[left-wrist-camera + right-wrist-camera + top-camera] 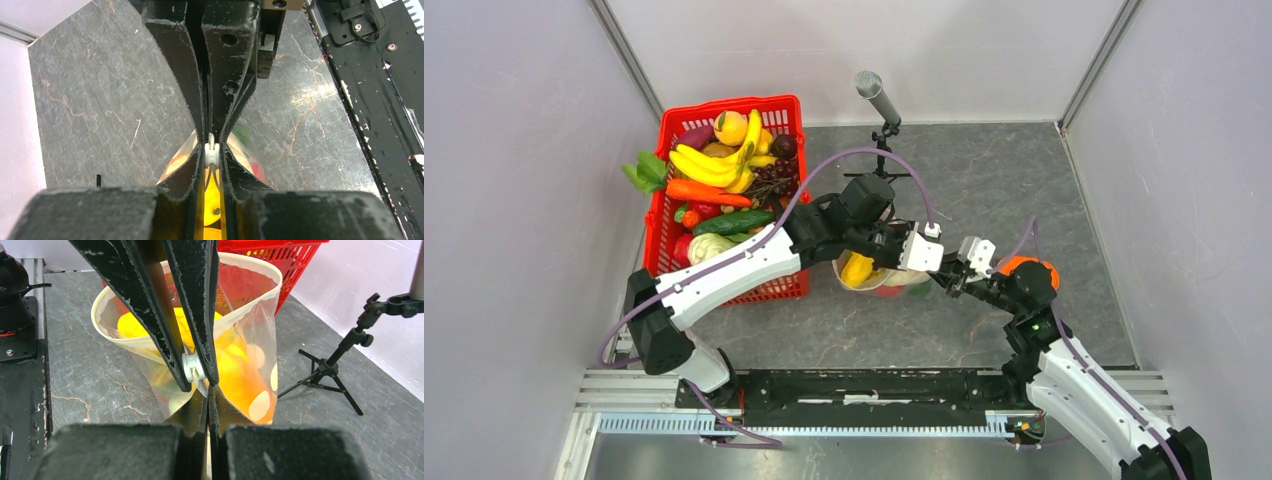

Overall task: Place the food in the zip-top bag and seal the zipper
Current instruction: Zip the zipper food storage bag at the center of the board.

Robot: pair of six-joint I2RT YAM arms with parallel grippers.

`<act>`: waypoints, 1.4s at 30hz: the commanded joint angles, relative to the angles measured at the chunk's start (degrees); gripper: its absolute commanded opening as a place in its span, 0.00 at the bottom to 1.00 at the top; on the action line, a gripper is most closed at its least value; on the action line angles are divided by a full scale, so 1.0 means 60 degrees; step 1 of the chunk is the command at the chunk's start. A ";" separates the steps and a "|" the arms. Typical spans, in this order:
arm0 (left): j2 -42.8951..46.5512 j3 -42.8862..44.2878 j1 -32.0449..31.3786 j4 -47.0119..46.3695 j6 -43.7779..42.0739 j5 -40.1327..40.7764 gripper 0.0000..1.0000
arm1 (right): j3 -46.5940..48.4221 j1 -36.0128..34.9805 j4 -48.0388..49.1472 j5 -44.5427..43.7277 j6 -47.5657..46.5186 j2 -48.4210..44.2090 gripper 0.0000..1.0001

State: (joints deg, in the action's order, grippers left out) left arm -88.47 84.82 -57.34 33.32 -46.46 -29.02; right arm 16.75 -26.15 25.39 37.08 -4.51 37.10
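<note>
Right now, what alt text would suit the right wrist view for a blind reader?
Two pairs of black gripper fingers, the right gripper from below and the left gripper from above, pinch the zipper of a clear dotted zip-top bag whose mouth gapes open over yellow food. A red basket and a small tripod stand beyond.

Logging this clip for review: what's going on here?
Both arms meet at the bag mid-table. The left end effector and the right end effector each pinch its zipper, tip to tip. Yellow food is inside, but the mouth gapes open, so sealing is not done. The red basket to the left holds many more pieces.
</note>
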 commanded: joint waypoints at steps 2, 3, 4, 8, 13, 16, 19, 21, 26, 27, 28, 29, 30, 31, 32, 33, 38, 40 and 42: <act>0.0452 -0.0152 0.0451 -0.0106 0.0078 -0.0015 0.02 | -0.0257 0.0008 0.0108 -0.1168 0.0104 -0.0700 0.00; 0.0536 -0.0260 0.0549 -0.0147 0.0096 0.0021 0.02 | -0.0255 0.0008 0.0023 -0.1250 0.0206 -0.0718 0.00; 0.0603 -0.0370 0.0625 -0.0136 0.0098 0.0094 0.02 | -0.0298 0.0001 0.0062 -0.1334 0.0374 -0.0702 0.00; 0.0644 -0.0484 0.0738 0.0038 0.0116 0.0145 0.02 | -0.0575 0.0010 0.0562 -0.1344 0.0652 -0.0701 0.00; 0.0740 -0.0607 0.0779 0.0167 0.0160 0.0446 0.02 | -0.0515 0.0012 0.0437 -0.1481 0.0573 -0.0815 0.00; 0.0919 -0.0793 0.0859 0.0135 0.0185 0.0602 0.02 | -0.0515 0.0008 0.0238 -0.1535 0.0547 -0.0866 0.00; 0.1151 -0.0920 0.0914 -0.0051 0.0221 0.0605 0.02 | -0.0522 0.0015 0.0101 -0.1590 0.0528 -0.0944 0.00; 0.1254 -0.0855 0.0916 -0.0178 0.0366 0.0323 0.02 | -0.0473 0.0008 0.0089 -0.1252 0.0518 -0.0965 0.00; 0.1264 -0.0513 0.0874 -0.0511 0.0721 -0.0806 0.02 | 0.0210 0.0008 -0.0381 -0.0495 0.0359 -0.0605 0.37; 0.1216 -0.0398 0.0860 -0.0423 0.0713 -0.0953 0.02 | 0.0341 0.0008 -0.0407 -0.0404 0.0325 -0.0538 0.44; 0.1148 -0.0245 0.0843 -0.0286 0.0695 -0.1088 0.02 | 0.0466 0.0007 -0.0449 -0.0332 0.0254 -0.0476 0.48; 0.1092 -0.0147 0.0814 -0.0191 0.0677 -0.1138 0.02 | 0.0612 0.0010 -0.0505 -0.0271 0.0182 -0.0436 0.51; 0.1042 -0.0068 0.0786 -0.0106 0.0675 -0.1141 0.02 | 0.0696 0.0008 -0.0530 -0.0296 0.0104 -0.0395 0.52; 0.1003 -0.0016 0.0757 -0.0052 0.0665 -0.1154 0.02 | 0.0799 0.0008 -0.0566 -0.0321 0.0044 -0.0360 0.53; 0.0956 0.0027 0.0732 0.0014 0.0667 -0.1155 0.02 | 0.0889 0.0001 -0.0576 -0.0297 -0.0026 -0.0307 0.54; 0.0903 0.0105 0.0704 0.0126 0.0622 -0.1181 0.02 | 0.0953 0.0005 -0.0520 -0.0219 -0.0053 -0.0264 0.55; 0.0684 0.0350 0.0556 0.0343 0.0552 -0.1121 0.02 | 0.1278 -0.0012 -0.0379 0.0195 0.0071 0.0210 0.53; 0.0614 0.0409 0.0508 0.0350 0.0594 -0.1032 0.02 | 0.1245 0.0002 -0.0218 0.0350 0.0133 0.0250 0.50; 0.0572 0.0428 0.0495 0.0350 0.0556 -0.0986 0.02 | 0.1193 0.0001 -0.0184 0.0368 0.0162 0.0237 0.38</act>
State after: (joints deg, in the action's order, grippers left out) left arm -84.53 84.38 -53.78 35.97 -44.31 -33.34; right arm 22.28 -26.20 22.24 37.58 -3.79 38.41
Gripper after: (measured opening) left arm 0.180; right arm 0.458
